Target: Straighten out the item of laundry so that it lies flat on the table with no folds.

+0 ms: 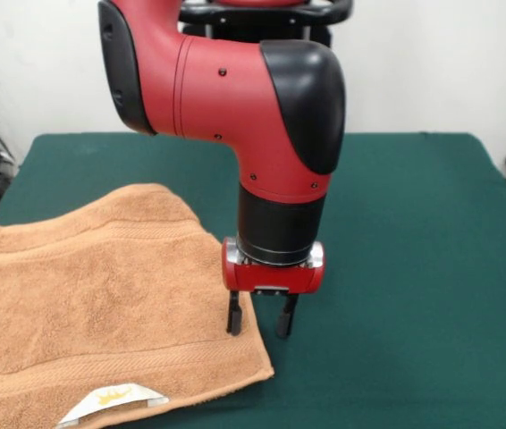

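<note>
Arm (235, 98): red/black, enters from top, wrist pointing straight down over the desk (414, 268).

Hand (260, 317): two dark fingers (234, 315) hang vertical w/ a clear gap between them. Released, nothing gripped. Tips sit at or just above the towel's right edge; contact w/ cloth can't be confirmed from this angle.

Towel (92, 304): orange-tan terry, lies on the left part of the desk, running out of frame at the left and bottom edges. Mostly spread, not fully flat:
- Top edge near the arm is rounded and raised, looks folded over or bunched.
- Woven border band (119, 362) runs along the near edge; a second, fainter band runs approx. parallel higher up.
- Near-right corner lies just below and beside the hand.
- White label (114, 404) w/ gold crown mark shows at the bottom edge, turned up on top of the cloth.

Desk: dark green top, bare to the right of the hand and behind the arm. White wall (432, 63) behind. Dark cables at far left edge, off the desk.
</note>
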Motion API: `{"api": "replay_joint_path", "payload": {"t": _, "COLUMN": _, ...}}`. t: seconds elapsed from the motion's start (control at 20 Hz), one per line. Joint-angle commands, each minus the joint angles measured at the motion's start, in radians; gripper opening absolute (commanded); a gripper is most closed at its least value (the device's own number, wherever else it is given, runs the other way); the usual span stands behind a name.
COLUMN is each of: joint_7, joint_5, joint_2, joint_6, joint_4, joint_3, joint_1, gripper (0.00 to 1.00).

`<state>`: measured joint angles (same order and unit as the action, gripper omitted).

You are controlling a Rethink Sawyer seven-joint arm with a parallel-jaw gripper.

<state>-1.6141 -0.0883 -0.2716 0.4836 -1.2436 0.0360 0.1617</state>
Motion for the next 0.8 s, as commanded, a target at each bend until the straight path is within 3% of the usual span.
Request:
{"api": "replay_joint_path", "payload": {"t": 0.05, "joint_7": -0.123, "joint_5": -0.014, "joint_2": 0.041, "joint_6": -0.004, "joint_4": -0.003, "joint_3": -0.026, "joint_1": -0.013, "gripper": 1.00}}
{"api": "replay_joint_path", "payload": {"t": 0.6, "joint_7": -0.117, "joint_5": -0.013, "joint_2": 0.010, "joint_6": 0.004, "joint_4": -0.031, "joint_3": -0.028, "joint_1": -0.001, "gripper": 1.00}}
{"api": "replay_joint_path", "payload": {"t": 0.65, "joint_7": -0.141, "joint_5": -0.004, "joint_2": 0.007, "joint_6": -0.017, "joint_4": -0.039, "joint_3": -0.025, "joint_1": -0.001, "gripper": 0.00}}
{"api": "replay_joint_path", "payload": {"t": 0.8, "joint_7": -0.135, "joint_5": -0.005, "joint_2": 0.006, "joint_6": -0.013, "joint_4": -0.036, "joint_3": -0.026, "joint_1": 0.001, "gripper": 0.00}}
